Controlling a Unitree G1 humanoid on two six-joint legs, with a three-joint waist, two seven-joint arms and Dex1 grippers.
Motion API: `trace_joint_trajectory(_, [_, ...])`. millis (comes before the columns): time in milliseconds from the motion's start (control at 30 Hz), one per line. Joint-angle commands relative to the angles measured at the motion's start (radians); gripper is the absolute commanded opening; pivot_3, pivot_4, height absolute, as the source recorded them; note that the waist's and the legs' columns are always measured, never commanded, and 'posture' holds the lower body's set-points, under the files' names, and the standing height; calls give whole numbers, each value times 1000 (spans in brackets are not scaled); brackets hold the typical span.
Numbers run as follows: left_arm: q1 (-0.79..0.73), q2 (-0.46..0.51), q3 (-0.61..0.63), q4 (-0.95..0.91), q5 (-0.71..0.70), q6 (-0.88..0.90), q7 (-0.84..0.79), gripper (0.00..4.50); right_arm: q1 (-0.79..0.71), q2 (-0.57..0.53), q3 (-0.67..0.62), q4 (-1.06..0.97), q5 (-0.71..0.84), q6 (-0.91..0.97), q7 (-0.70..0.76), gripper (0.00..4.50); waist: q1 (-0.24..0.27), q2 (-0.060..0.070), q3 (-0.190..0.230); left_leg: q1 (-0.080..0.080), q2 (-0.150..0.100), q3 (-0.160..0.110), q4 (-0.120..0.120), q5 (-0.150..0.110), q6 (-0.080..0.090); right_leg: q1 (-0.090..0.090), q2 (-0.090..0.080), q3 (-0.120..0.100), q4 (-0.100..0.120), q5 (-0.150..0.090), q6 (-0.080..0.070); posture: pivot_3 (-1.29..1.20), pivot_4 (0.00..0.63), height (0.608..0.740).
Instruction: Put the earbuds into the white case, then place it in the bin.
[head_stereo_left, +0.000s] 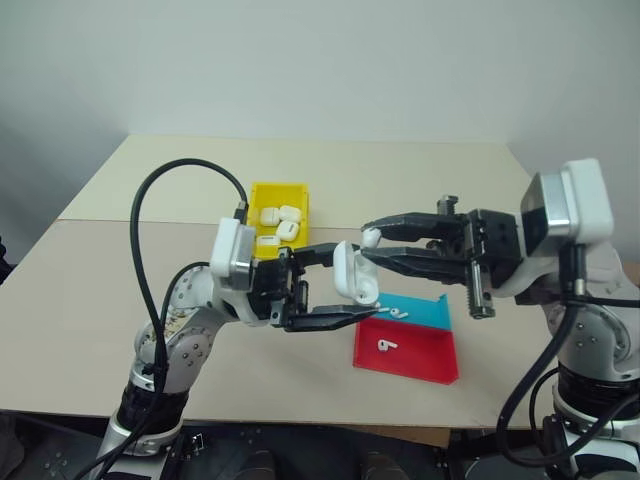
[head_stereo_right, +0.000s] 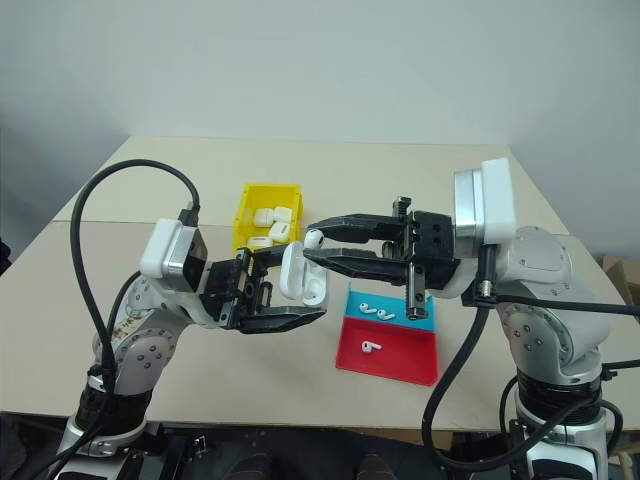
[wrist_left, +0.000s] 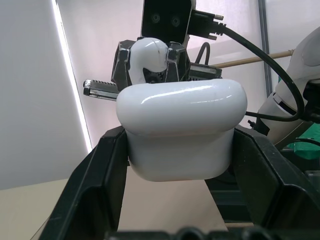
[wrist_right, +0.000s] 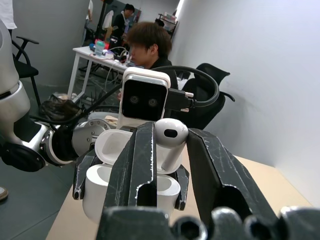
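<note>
Here the task sits in its first half. The left hand (head_stereo_left: 338, 296) is clamped on the white case (head_stereo_left: 353, 277), holding it in the air above the desk (head_stereo_left: 420, 170) with its lid flipped open. The right hand (head_stereo_left: 372, 247) pinches one earbud (head_stereo_left: 370, 238) between its fingertips, just above the open case; in the right wrist view the earbud's stem points down toward the case's sockets and is not yet seated. Judging by that, no earbud is visibly home, and closing the lid and carrying the case to the bin (head_stereo_left: 277, 196) are left.

Counting: one case in hand and one earbud in the pinch. Three more earbuds lie in the red-and-blue tray (head_stereo_left: 430, 365), two on the blue part and one on the red. The yellow bin, behind the left hand, already holds about four white cases, though the arm hides part of it.
</note>
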Motion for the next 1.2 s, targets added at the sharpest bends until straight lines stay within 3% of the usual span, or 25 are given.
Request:
trace_joint_trajectory(33, [-19,1,13,-29,-1,-24,-3,2802,14,-14,10,-7,-18,-45,13,1032,1,0,0,0,0,0,0,0,0,0,0,0,0,0,0,0,150,740])
trace_joint_trajectory(533, [-12,-7,8,-20,17,-30,-10,2802,39,-18,48,28,-69,-117,42,1032,1,0,0,-1,0,0,0,0,0,0,0,0,-1,0,0,0,150,740])
trace_joint_trajectory(700, [-12,-11,10,-9,23,-34,-11,2802,46,-36,72,28,-116,-154,58,2263,1,0,0,-1,0,0,0,0,0,0,0,0,-1,0,0,0,150,740])
trace_joint_trajectory(933, [4,5,14,8,52,-35,-16,2802,40,-59,48,40,-110,-176,79,2263,2,0,0,-1,0,0,0,0,0,0,0,-1,-1,0,0,0,150,740])
trace_joint_trajectory(1067, [118,105,24,21,148,-102,-86,2802,-30,-175,34,129,-154,-96,75,2263,-7,1,0,0,0,0,0,0,0,0,0,0,-1,0,0,0,150,740])
trace_joint_trajectory(1200, [241,194,59,9,178,-150,-125,2802,-129,-336,181,257,-325,8,108,2263,-9,1,1,0,0,1,-1,0,0,-1,0,0,-1,0,-1,0,150,740])
